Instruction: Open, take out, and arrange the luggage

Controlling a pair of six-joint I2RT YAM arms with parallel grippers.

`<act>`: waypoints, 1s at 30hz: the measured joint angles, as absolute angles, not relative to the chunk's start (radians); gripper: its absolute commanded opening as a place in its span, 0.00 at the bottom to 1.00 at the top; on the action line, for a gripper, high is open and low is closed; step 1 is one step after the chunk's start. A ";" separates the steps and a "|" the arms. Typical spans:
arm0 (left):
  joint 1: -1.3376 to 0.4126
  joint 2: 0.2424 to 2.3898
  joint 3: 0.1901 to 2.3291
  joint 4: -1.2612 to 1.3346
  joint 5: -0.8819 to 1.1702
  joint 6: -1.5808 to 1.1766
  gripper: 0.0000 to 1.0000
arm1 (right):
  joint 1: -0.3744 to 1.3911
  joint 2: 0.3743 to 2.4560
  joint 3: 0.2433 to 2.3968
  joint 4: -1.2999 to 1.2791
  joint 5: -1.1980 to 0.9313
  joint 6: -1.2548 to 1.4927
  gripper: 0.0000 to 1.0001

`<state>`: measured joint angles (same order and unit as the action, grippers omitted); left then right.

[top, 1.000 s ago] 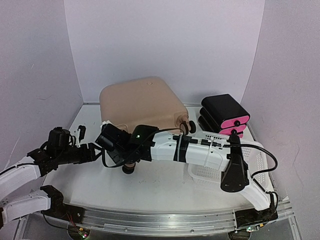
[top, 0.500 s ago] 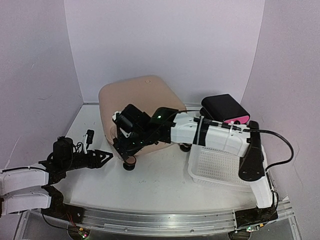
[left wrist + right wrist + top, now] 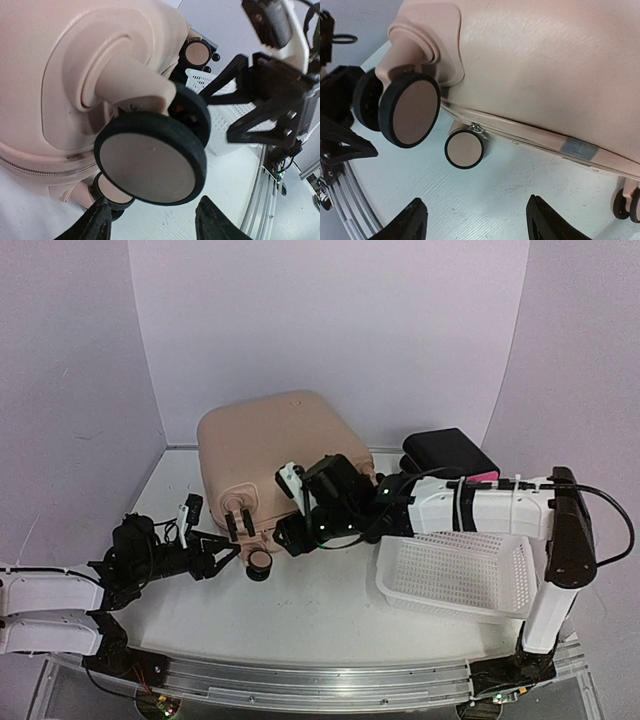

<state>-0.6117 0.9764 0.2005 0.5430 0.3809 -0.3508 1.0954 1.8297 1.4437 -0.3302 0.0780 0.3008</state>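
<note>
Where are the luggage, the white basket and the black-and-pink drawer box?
luggage (image 3: pixel 270 445): top external view, on its beige upper shell.
white basket (image 3: pixel 460 570): top external view, on its bare mesh floor.
drawer box (image 3: pixel 447 450): top external view, on its black top.

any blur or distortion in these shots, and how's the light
Top view: even soft light, sharp, only faint shadows under the basket. Left wrist view: the suitcase wheel looms huge and bulged by the wide lens, the left fingers at the bottom edge soft. Right wrist view: suitcase shell crisp, mild sheen, right fingers dark and blurred.
</note>
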 measured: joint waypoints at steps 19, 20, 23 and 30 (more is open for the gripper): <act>-0.612 0.834 0.262 0.381 0.389 -0.544 0.36 | 1.158 2.125 1.245 0.503 0.323 0.110 0.48; -0.612 0.833 0.262 0.373 0.389 -0.546 0.35 | 1.159 2.135 1.245 0.522 0.332 0.108 0.47; -0.612 0.829 0.265 0.338 0.381 -0.553 0.33 | 1.164 2.163 1.245 0.584 0.368 0.104 0.47; -0.612 0.786 0.276 0.264 0.339 -0.556 0.29 | 1.182 2.223 1.270 0.683 0.452 0.099 0.40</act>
